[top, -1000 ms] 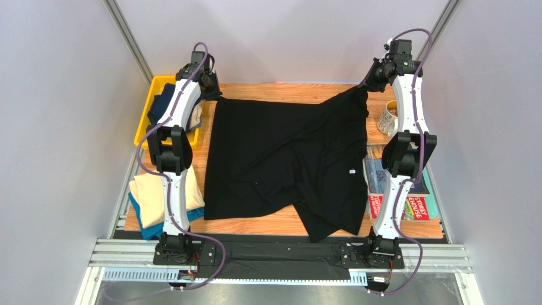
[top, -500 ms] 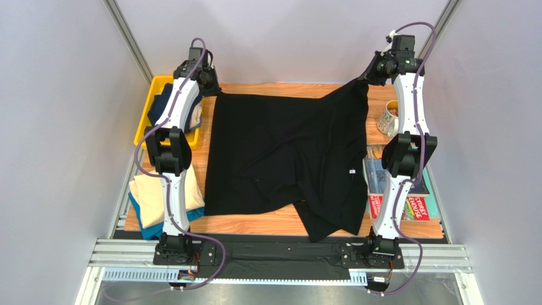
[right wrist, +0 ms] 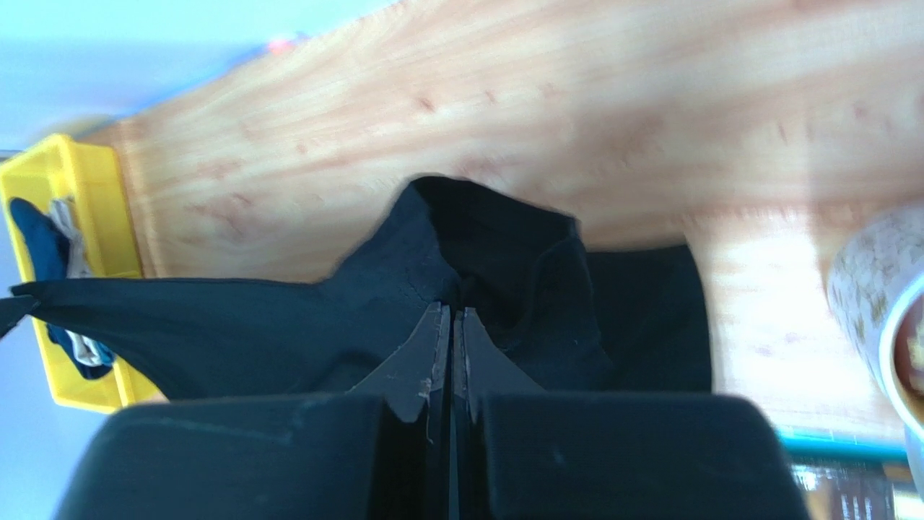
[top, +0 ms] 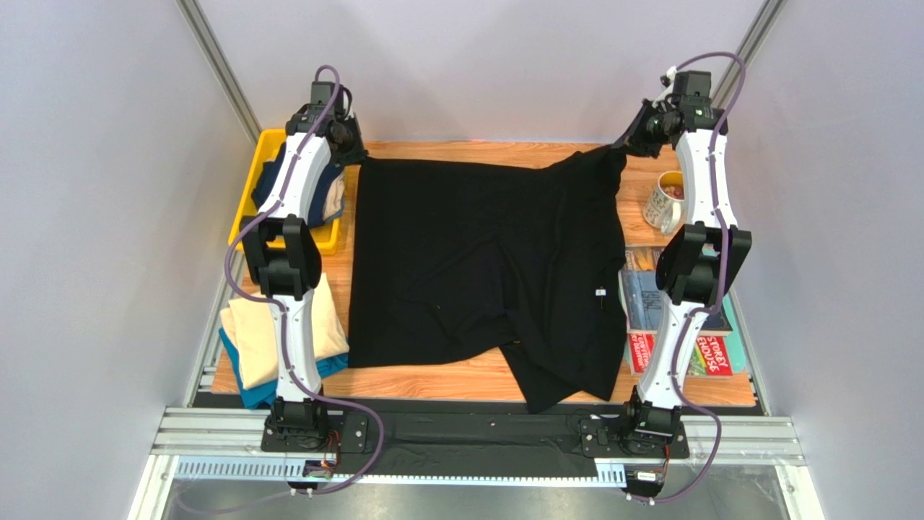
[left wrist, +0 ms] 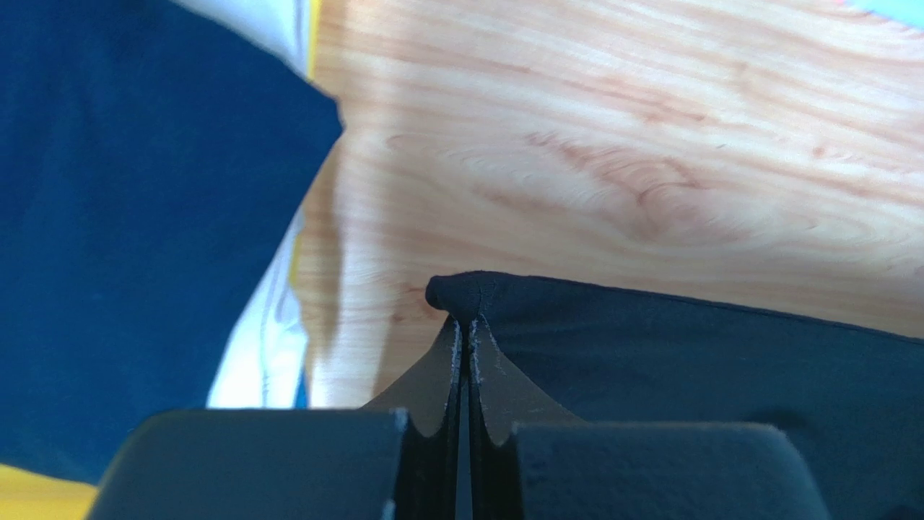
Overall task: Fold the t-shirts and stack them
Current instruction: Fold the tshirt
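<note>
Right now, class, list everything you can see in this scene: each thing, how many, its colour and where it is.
black shirt: one, black, spread across the table's middle
navy shirt: one, navy, in the bin
white cloth: one, white, in the bin beside the navy shirt
cream shirt: one, cream, near left corner, on the teal shirt
teal shirt: one, teal, under the cream shirt
bin: one, yellow, far left
mug: one, pale patterned, far right
magazines: a few, colourful, near right
table: one, wood
left gripper: black, shut on the black shirt's far left corner
right gripper: black, shut on its far right corner
</note>
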Action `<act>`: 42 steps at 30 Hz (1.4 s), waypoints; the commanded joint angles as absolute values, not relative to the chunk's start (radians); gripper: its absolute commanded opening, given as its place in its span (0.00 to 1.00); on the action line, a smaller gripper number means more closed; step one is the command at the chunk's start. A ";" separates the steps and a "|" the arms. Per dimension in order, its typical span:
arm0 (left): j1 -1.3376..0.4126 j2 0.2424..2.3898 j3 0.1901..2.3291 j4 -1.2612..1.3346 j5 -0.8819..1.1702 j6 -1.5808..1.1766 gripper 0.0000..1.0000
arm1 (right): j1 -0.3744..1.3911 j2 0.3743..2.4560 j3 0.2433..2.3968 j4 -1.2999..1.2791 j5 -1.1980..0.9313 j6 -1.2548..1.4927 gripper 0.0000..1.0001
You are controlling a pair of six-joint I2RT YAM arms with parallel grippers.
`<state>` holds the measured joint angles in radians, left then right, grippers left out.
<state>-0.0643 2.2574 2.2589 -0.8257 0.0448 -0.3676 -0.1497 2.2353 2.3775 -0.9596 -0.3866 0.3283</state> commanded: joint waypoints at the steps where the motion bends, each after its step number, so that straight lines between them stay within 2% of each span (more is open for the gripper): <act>1: -0.051 2.184 2.217 -0.836 0.067 -0.310 0.00 | -0.173 2.114 2.264 -0.945 -0.417 0.333 0.00; 15: -0.080 2.132 2.077 -0.900 0.115 -0.256 0.00 | -0.095 1.921 1.936 -1.092 -0.368 0.268 0.00; 27: -0.078 1.990 1.844 -0.890 0.008 -0.276 0.00 | -0.087 1.760 1.672 -1.129 -0.295 0.302 0.00; 32: -0.080 1.974 1.793 -0.910 0.025 -0.291 0.00 | -0.087 1.726 1.565 -1.149 -0.301 0.321 0.00; 42: -0.080 2.017 1.818 -1.005 0.003 -0.297 0.00 | -0.087 1.726 1.520 -1.193 -0.284 0.322 0.00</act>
